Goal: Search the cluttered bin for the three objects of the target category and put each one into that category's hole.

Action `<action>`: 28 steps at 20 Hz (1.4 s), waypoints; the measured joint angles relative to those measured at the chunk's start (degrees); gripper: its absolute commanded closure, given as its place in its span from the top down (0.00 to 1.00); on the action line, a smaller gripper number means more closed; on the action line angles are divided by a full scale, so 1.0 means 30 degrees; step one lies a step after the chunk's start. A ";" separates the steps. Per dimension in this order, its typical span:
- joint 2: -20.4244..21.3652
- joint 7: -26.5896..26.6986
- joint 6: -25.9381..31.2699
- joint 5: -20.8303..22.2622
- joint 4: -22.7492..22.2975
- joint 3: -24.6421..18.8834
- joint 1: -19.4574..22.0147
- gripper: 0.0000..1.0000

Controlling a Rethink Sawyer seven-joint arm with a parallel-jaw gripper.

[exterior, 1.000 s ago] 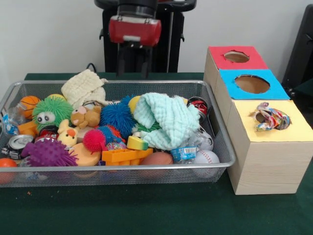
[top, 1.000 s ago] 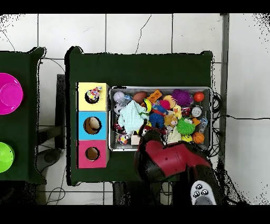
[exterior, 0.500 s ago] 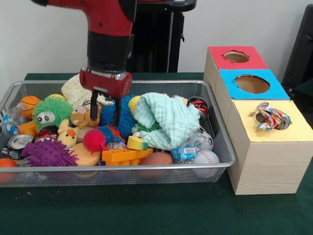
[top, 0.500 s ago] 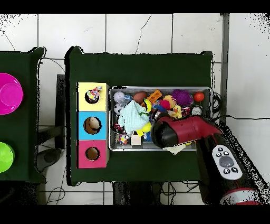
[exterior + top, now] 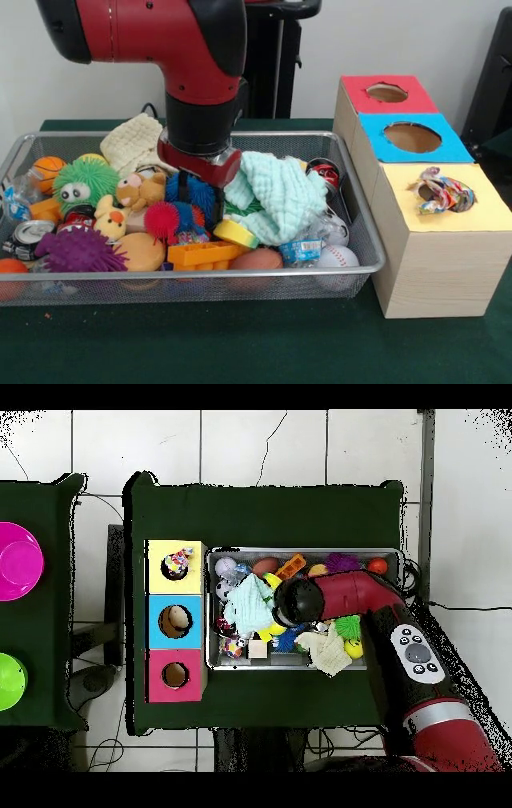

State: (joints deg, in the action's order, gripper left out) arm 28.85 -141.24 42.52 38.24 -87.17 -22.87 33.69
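Down from the bench's far edge, my gripper (image 5: 196, 192) now sits buried beside the mint cloth (image 5: 276, 196); fingers unreadable, I'd grab the blue ball, not the cloth.

Plain white wall (image 5: 96, 96) behind, dark green tabletop (image 5: 240, 344), floor of large pale tiles (image 5: 235, 444) with dark grout lines and a crack, second green-covered table (image 5: 40, 599) alongside bearing a magenta bowl (image 5: 18, 561) and a lime-green bowl (image 5: 10, 681)
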 measured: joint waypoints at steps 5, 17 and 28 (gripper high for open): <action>0.0173 0.0000 0.1349 -0.0828 0.0047 -0.0472 -0.0041 1.00; -0.0057 0.0000 0.1411 -0.3721 -0.0462 -0.1358 0.0094 1.00; -0.0723 0.0000 0.1379 -0.4927 -0.1139 -0.1198 -0.0304 1.00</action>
State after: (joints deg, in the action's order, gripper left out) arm 26.68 -141.24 46.66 23.46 -90.59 -26.46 32.77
